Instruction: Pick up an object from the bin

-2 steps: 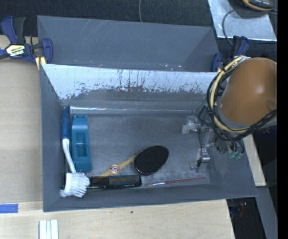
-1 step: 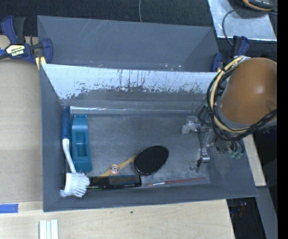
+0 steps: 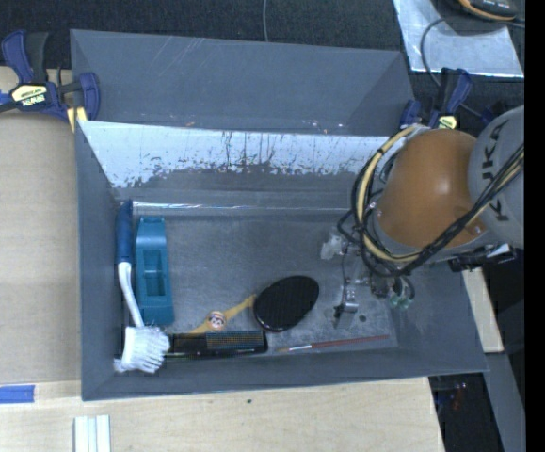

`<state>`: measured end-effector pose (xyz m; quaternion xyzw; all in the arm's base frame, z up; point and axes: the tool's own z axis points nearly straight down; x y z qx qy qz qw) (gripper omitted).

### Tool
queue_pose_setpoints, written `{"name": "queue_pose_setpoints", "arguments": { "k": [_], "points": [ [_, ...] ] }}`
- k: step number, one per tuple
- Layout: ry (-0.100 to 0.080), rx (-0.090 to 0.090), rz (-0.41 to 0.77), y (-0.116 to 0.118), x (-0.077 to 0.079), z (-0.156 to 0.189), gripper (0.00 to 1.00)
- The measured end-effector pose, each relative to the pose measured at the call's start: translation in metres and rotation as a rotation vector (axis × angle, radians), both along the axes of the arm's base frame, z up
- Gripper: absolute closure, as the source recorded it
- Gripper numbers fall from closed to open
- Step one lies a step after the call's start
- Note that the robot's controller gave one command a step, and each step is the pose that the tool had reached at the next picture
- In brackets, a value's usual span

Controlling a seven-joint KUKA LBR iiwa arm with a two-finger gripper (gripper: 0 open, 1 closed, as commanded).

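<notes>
- Bin [image 3: 253, 92] walls were flat grey sheet metal, sloping down to a duller, faintly grainy floor; the far wall carried dark streaks and scratches along its lower part.
- Gripper [image 3: 347, 307] hung low over bare floor in the right half of the bin, below a smooth, rounded orange-brown cover [image 3: 427, 191] ringed with looped black and yellow cables [image 3: 371, 182]. Whether it stood apart or together I could not tell, and nothing was seen held in it.
- Nearest to it, just to the left, lay a black oval disc [image 3: 286, 301], matte and flat, with a thin yellowish handle [image 3: 237, 309] running off to the lower left, past a small round pale piece.
- Just toward the near wall from the gripper lay a thin reddish-brown stick [image 3: 338, 344], straight and flat on the floor.
- Left of that stick, along the near wall, lay a long black comb-like bar [image 3: 217, 344] with a finely ribbed edge.
- Near the left wall lay a boxy blue plastic block [image 3: 152, 269], well apart from the gripper.
- Beside the block ran a brush [image 3: 126, 285] with a blue and white handle and a tuft of white bristles at its near end, touching the black bar.
</notes>
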<state>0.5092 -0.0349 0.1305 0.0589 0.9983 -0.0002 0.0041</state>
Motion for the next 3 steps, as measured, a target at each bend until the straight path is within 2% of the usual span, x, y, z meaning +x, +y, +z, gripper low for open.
{"name": "queue_pose_setpoints", "arguments": {
  "k": [1,2,3],
  "points": [
    [-0.002,-0.002,0.138,0.025,-0.014,-0.037,0.00],
    [0.000,-0.001,0.019,0.045,0.002,-0.036,0.00],
    [0.001,-0.001,-0.010,0.055,-0.001,-0.047,0.00]
  ]
}}
